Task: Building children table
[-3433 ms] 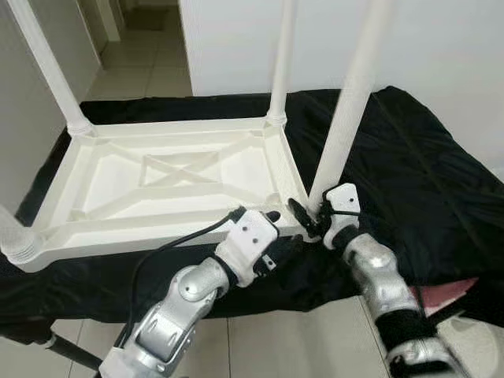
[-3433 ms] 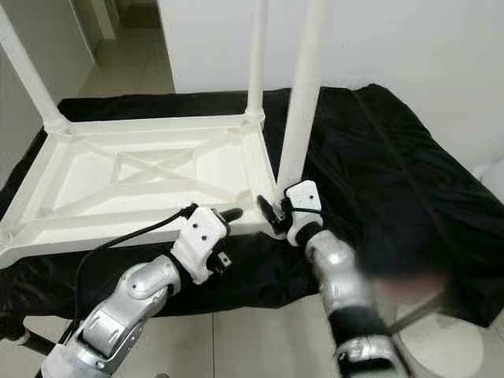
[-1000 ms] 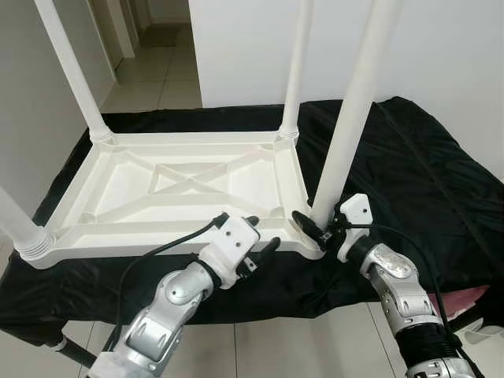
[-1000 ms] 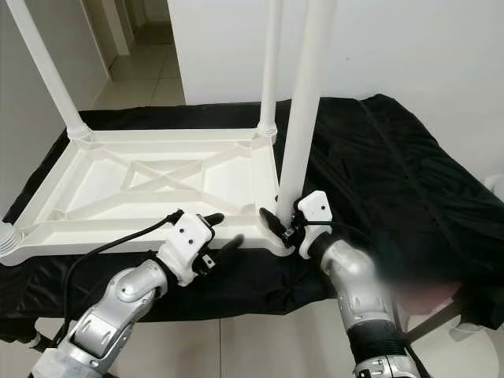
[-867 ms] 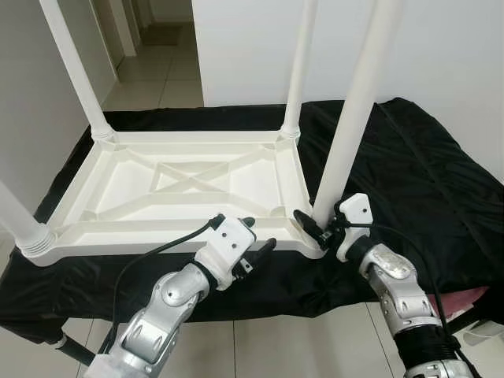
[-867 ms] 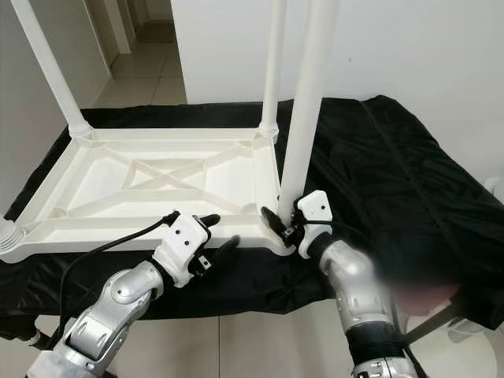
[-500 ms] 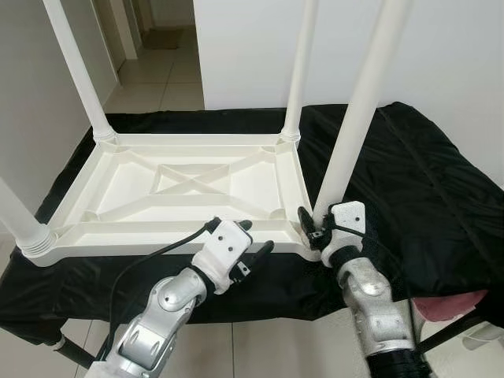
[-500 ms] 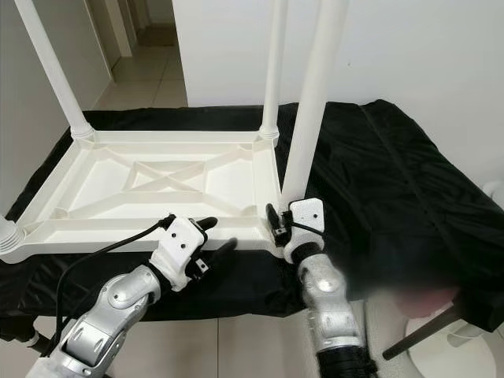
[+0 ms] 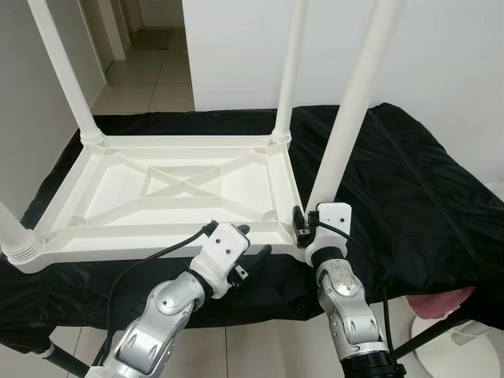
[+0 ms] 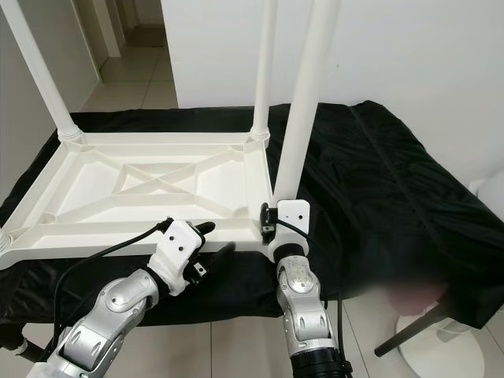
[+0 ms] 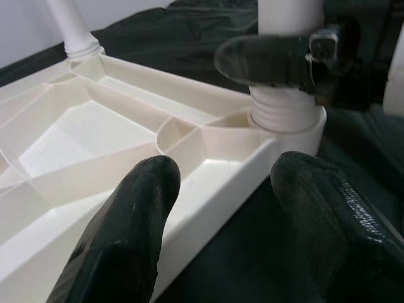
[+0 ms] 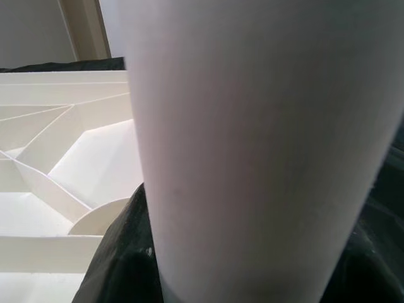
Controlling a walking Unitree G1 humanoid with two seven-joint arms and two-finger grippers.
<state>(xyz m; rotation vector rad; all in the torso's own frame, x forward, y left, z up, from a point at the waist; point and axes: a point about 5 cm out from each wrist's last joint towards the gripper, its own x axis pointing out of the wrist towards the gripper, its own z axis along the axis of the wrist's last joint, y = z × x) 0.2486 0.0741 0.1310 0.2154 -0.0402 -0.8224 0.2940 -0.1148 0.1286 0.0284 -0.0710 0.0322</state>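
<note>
A white plastic children's table (image 9: 142, 240) lies upside down on a black cloth, its legs pointing up. The near right leg (image 9: 346, 126) stands in its corner socket (image 11: 287, 113). My right gripper (image 9: 303, 228) is shut on the foot of that leg, with the leg (image 12: 252, 145) pressed between its fingers (image 12: 120, 252). My left gripper (image 9: 253, 240) is open at the table's near rim, just left of that corner. Its two fingers (image 11: 139, 214) sit either side of the rim edge, holding nothing.
The black cloth (image 9: 409, 181) covers the whole work surface and hangs over its near edge. A white wall stands behind. A tiled hallway (image 9: 150, 71) opens at the back left. A pink-red thing (image 9: 441, 303) and a white round object (image 9: 476, 346) lie on the floor, lower right.
My right wrist has swung from the right of the leg round to its near side, staying at the leg's foot. The left gripper has moved a little sideways and down. The camera has shifted a little.
</note>
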